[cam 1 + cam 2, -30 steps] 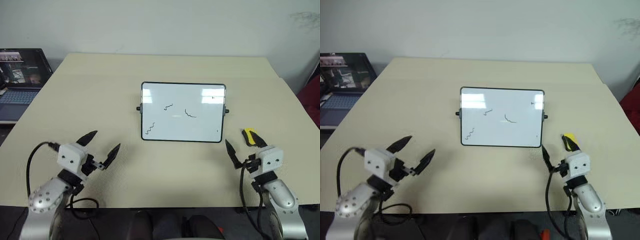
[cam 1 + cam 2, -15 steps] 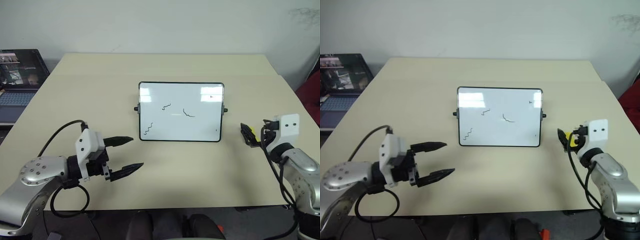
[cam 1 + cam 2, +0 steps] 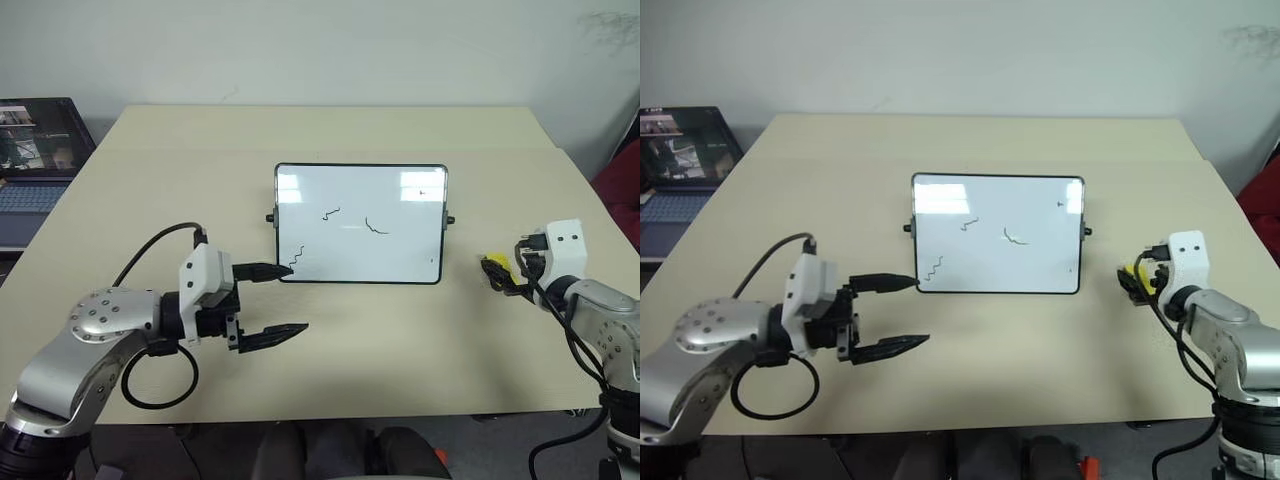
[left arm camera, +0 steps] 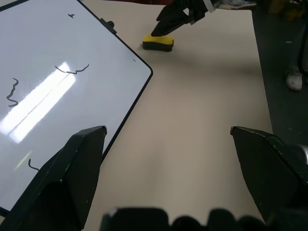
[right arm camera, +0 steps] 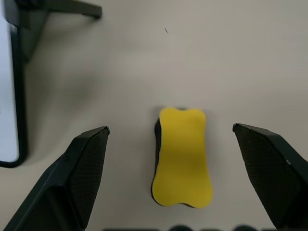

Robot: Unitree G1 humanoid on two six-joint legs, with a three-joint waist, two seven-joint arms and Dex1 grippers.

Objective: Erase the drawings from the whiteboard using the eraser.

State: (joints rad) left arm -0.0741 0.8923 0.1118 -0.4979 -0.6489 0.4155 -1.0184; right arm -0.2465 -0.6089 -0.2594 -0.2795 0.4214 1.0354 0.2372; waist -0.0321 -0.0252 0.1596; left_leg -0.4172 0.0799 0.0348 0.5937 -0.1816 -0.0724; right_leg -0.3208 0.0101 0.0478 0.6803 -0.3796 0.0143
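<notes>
while the eraser (image 5: 181, 156) lies flat on the table (image 3: 400, 330), yellow face up, the right gripper (image 5: 180, 144) sits over it with both fingers spread wide, one on each side, neither touching it. in the right wrist view the block is centred in the gap, a bit closer to the camera end. from the head view the eraser (image 3: 497, 270) is at about 3 o'clock of the whiteboard (image 3: 400, 255), well clear of its right knob, and just behind the right gripper's fingers.

the whiteboard stands mid-table, tilted back, with the drawings (image 3: 331, 213) intact: one zigzag at lower left, two short curves near the middle.

left gripper (image 3: 268, 300) is at roughly 7 o'clock of the board, pointing toward the right, fingers spread apart and holding nothing. its upper fingertip is just beside the board's lower-left corner; can't tell if it touches the frame.

a laptop (image 3: 35, 150) sits off the table at 9 o'clock.
</notes>
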